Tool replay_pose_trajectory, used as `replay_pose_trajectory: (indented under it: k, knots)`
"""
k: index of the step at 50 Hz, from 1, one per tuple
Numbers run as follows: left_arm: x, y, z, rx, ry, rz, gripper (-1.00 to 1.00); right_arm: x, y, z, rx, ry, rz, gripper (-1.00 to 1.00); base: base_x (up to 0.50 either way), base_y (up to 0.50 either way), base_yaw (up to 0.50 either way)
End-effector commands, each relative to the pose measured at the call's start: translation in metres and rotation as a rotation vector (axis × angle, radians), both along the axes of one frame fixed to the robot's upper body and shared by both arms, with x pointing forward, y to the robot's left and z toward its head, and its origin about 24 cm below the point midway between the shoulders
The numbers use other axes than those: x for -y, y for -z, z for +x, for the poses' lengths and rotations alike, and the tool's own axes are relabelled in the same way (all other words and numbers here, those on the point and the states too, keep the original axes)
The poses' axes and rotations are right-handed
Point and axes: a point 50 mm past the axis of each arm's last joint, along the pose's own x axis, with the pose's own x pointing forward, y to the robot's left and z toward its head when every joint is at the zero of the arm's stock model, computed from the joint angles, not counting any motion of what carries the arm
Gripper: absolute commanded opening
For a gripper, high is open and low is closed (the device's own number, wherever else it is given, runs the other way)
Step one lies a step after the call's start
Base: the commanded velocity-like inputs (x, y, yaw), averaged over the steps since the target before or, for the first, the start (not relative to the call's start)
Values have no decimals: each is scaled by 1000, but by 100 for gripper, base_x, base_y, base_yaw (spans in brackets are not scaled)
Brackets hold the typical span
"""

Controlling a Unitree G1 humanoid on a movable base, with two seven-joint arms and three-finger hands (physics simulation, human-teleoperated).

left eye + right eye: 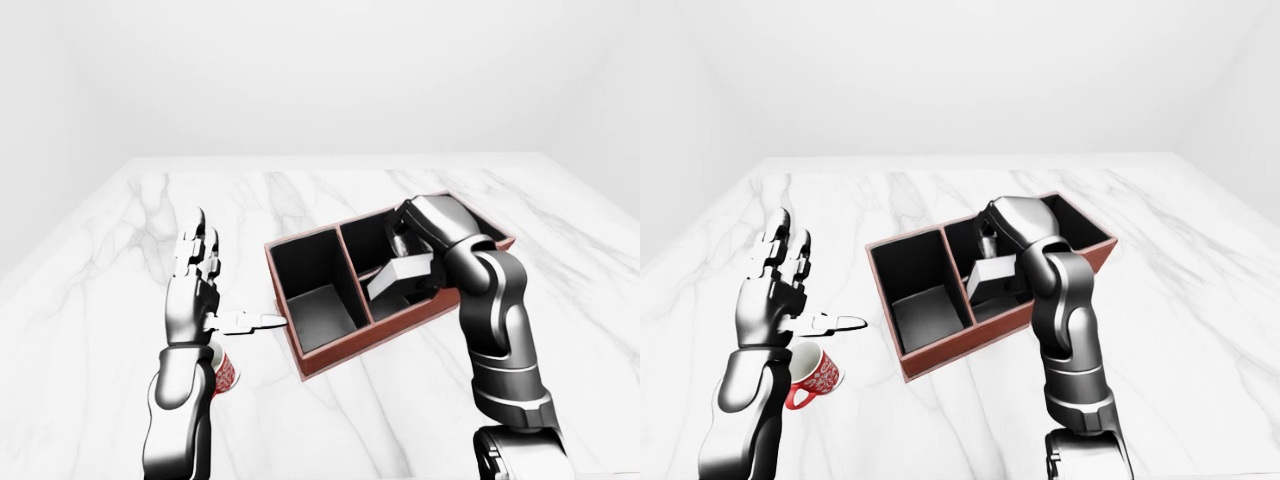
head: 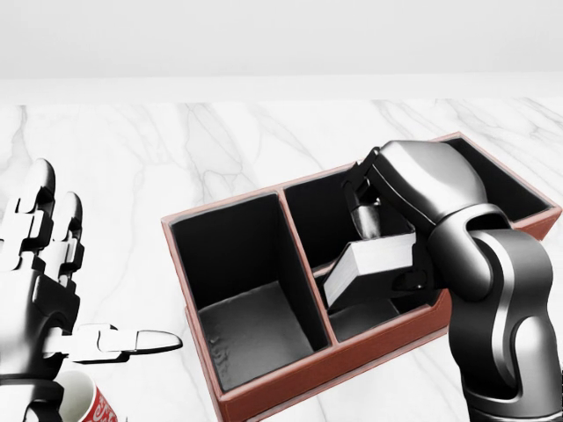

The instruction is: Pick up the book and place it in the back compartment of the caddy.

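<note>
No legible text anywhere; only an unreadable white pattern on the red mug (image 1: 816, 376).

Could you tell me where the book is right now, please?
In the head view, the book sits tilted in the right hand, at the caddy's front middle compartment, beside the central divider.

A red-brown caddy (image 1: 300, 350) sat on the marble bench (image 1: 120, 250), its compartments black inside. The right hand (image 1: 415, 262) reached down over the middle compartments, fingers closed on a tilted grey book (image 1: 398, 274). The left hand (image 1: 200, 285) hovered left of the caddy, fingers spread upward and thumb pointing at its wall. A red mug (image 1: 224, 372) peeked beside that forearm.
</note>
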Motion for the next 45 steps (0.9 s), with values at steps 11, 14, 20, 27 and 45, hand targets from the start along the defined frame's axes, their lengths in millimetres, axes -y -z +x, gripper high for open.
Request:
replay_pose_trajectory:
  k: [11,14,20,27,45]
  knots:
    - [0,0,-1,-1,0,1,100,7,4,17,10,49,3,-100,0,0,0]
    - [1,2,0,-8,1,1,100,8,9,18,2,58,3,-100,0,0,0]
    - [0,1,0,-7,0,1,100,11,15,20,-12,72,5,-100,0,0,0]
    - [0,0,0,-1,1,2,100,12,18,23,-21,79,5,-100,0,0,0]
    - [1,1,-1,-3,0,3,100,13,29,27,-42,91,7,-100,0,0,0]
